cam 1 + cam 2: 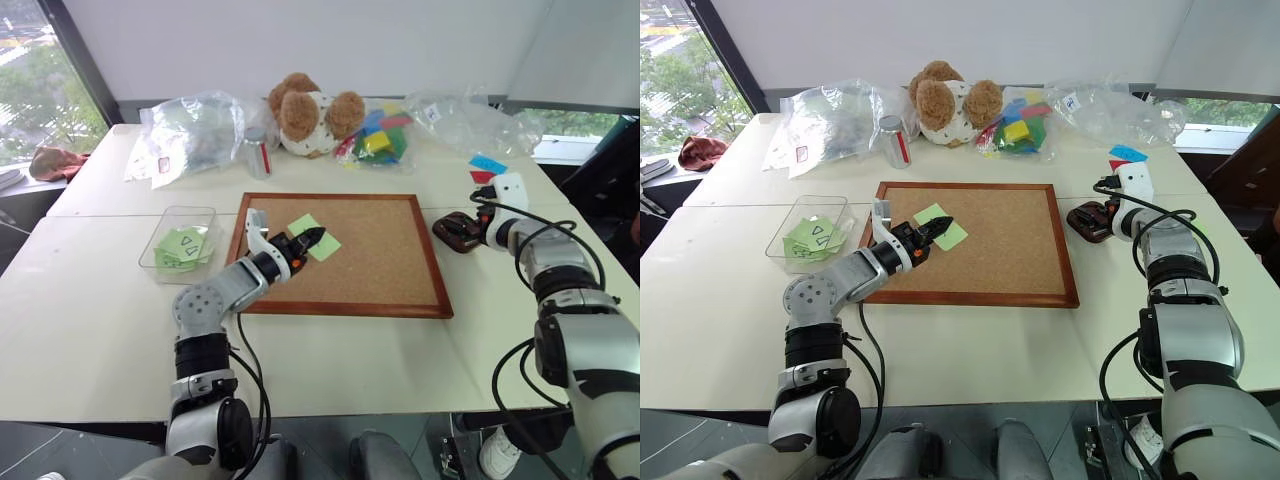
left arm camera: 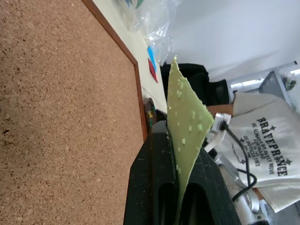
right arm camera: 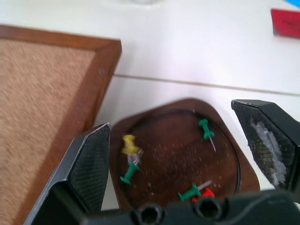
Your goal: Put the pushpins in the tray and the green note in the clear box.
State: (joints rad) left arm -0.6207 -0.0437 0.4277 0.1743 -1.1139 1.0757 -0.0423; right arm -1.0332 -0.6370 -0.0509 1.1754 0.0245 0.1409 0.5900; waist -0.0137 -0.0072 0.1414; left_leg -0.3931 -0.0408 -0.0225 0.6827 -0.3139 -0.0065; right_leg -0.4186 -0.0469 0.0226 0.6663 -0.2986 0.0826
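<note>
Left wrist view: my left gripper (image 1: 313,238) is pinched on the green note (image 1: 314,238), edge-on between the fingers, over the corkboard (image 1: 380,255). The grip looks deep, near the middle; I reckon the note could still slip or fold on the way to the clear box (image 1: 182,241), which already holds triangle-marked notes (image 1: 184,248). My right gripper (image 3: 187,161) stands spread wide just above the tray (image 3: 243,173), pushpins (image 3: 206,129) lying inside. Dropping lower could knock the tray or scatter pins. Can't see the squiggle on the note, can't tell if any pin is left on the board, and the gripper body cuts off the tray's near edge.
</note>
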